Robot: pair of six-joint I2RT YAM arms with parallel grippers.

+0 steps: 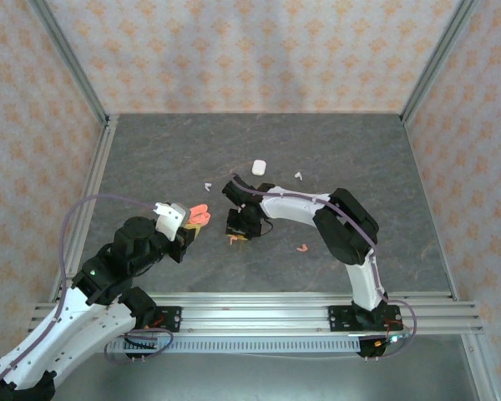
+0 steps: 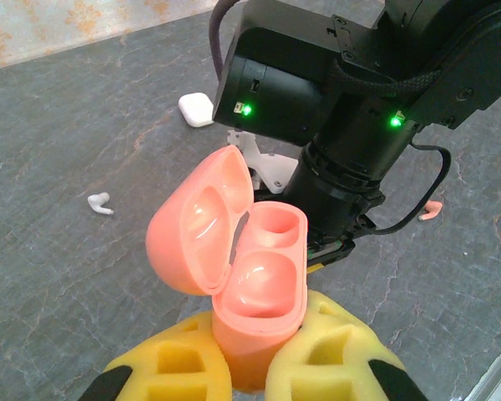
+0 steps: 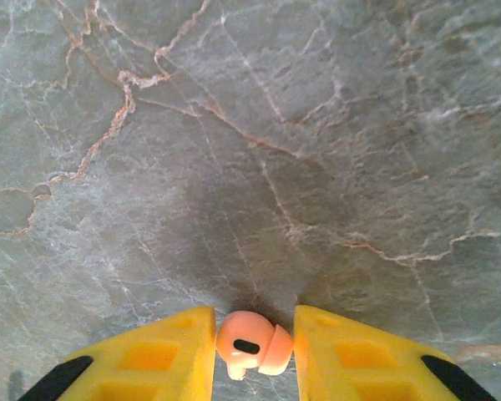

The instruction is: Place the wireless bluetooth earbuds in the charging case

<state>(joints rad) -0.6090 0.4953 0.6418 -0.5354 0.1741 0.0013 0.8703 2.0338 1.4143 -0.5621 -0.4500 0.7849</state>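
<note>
2 cases [image 2: 259,284], 2 white earbuds [image 1: 207,185], seemingly 2 pink earbuds [image 3: 252,342]

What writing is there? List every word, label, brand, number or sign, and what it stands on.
No readable text anywhere.
pink charging case: plain, no lettering.
white case: too small to tell.
pink earbud: a dark slot, no mark.
right arm's black housing: two green lights, no label legible.
</note>
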